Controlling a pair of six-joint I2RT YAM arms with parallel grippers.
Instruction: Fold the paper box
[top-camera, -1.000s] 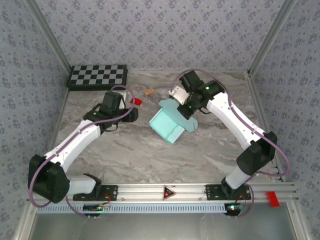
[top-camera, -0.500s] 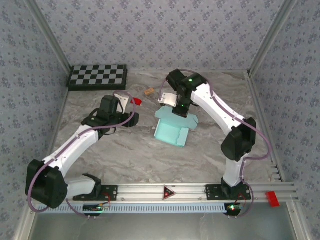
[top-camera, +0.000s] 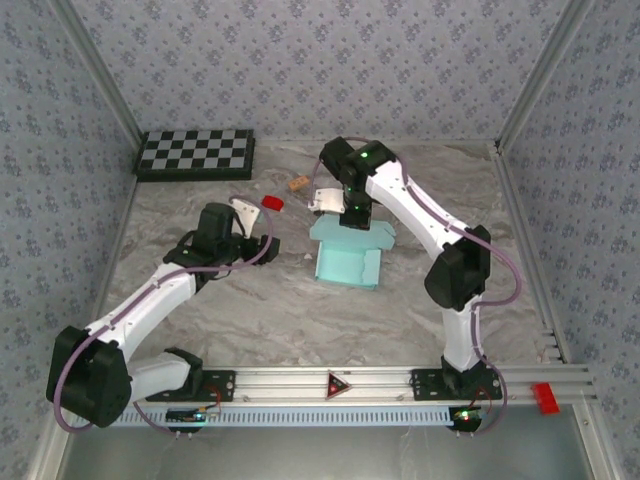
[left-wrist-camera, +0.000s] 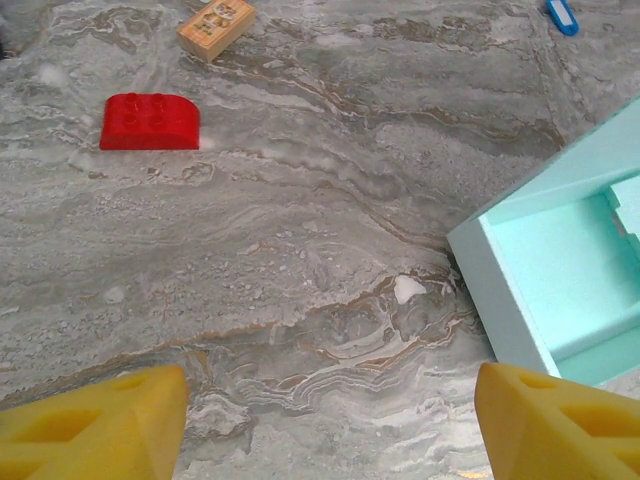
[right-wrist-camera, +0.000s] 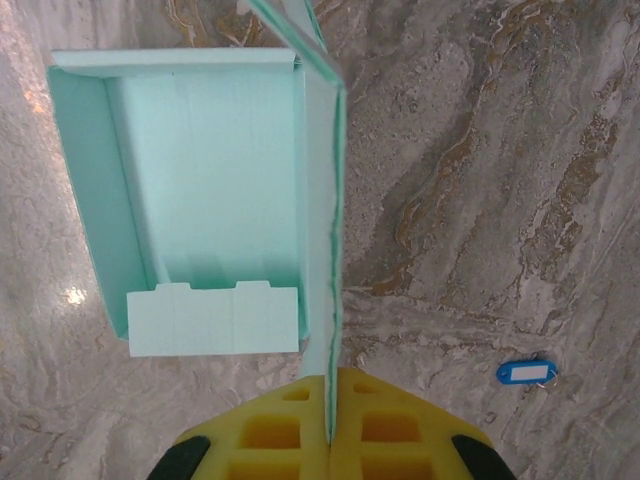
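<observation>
On the marble table (top-camera: 300, 310) there's a red block (left-wrist-camera: 150, 121), a tan wooden block (left-wrist-camera: 215, 25) near it, a checkerboard (top-camera: 195, 153) well off to its left, and a blue key tag (left-wrist-camera: 561, 15) well apart from it.

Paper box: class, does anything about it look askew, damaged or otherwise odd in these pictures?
No damage shows. The paper box lies half-folded and open; one side flap stands up, pinched in the shut right gripper. A red block, a wooden block and a blue key tag lie loose nearby.

Bright even light, soft shadows, faint glare, sharp focus
</observation>
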